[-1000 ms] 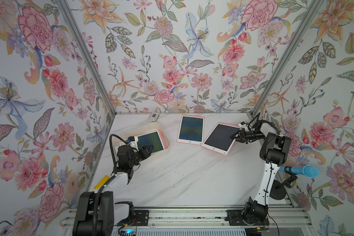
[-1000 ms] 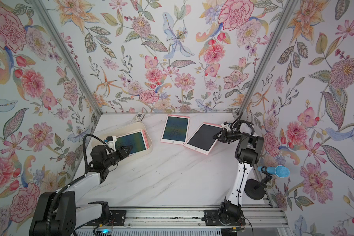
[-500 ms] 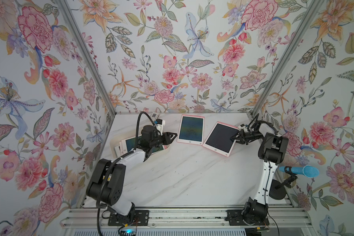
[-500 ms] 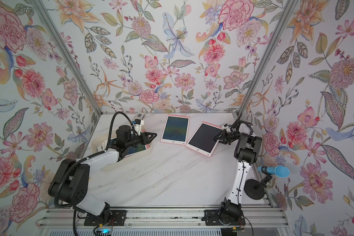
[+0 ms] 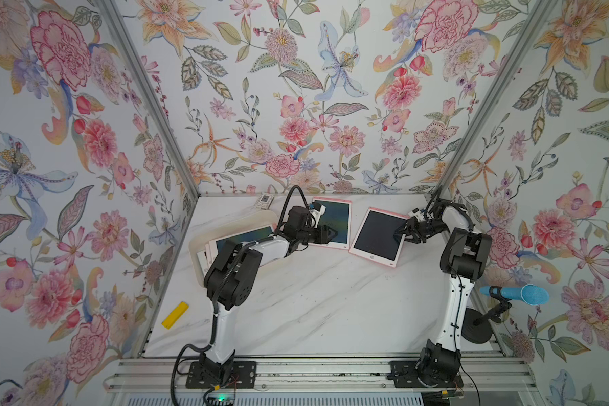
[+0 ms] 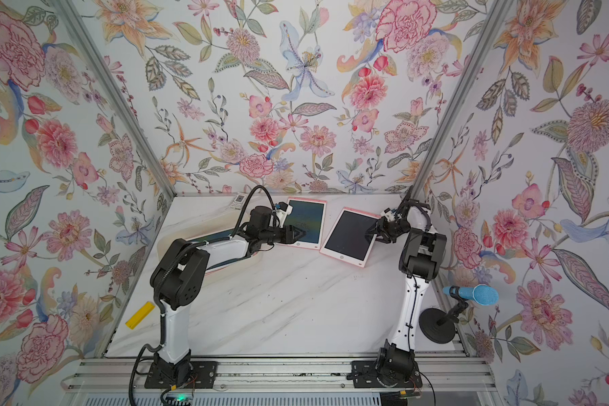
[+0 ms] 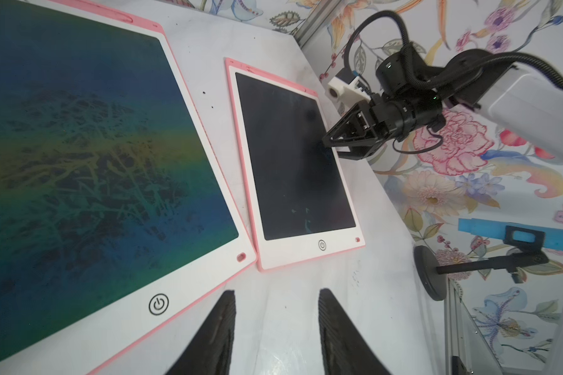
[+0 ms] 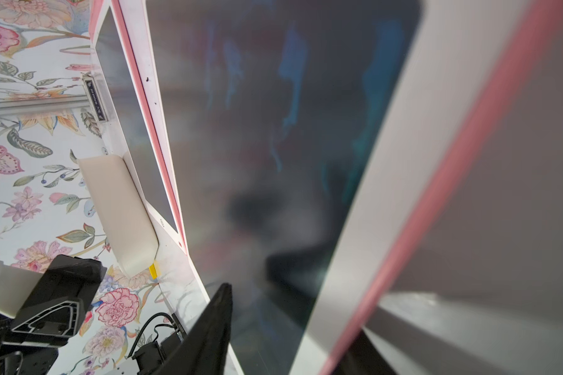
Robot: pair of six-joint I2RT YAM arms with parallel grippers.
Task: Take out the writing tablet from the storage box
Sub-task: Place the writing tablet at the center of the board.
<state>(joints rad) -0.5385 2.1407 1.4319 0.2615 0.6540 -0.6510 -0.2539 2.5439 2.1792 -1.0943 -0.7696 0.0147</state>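
A: How is the left arm (image 5: 268, 247) posed?
B: It is stretched low over the storage box (image 5: 232, 221), its left tool (image 7: 277, 292) spread, empty, beside the rainbow tablet (image 7: 95, 162).
A: The right arm (image 5: 466, 253)?
B: Reaching forward, bent at the elbow; the right tool (image 7: 333, 146) is set astride the edge of the dark tablet (image 7: 293, 162), grip not discernible. One writing tablet (image 5: 243, 239) is seen boxed behind the left tool.

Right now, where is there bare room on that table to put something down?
The near half of the white marble tabletop is bare, between the arm bases, beside the yellow block. The far strip is crowded: cream plastic storage box, rainbow-screened pink tablet, dark-screened pink tablet, left gripper, right gripper.
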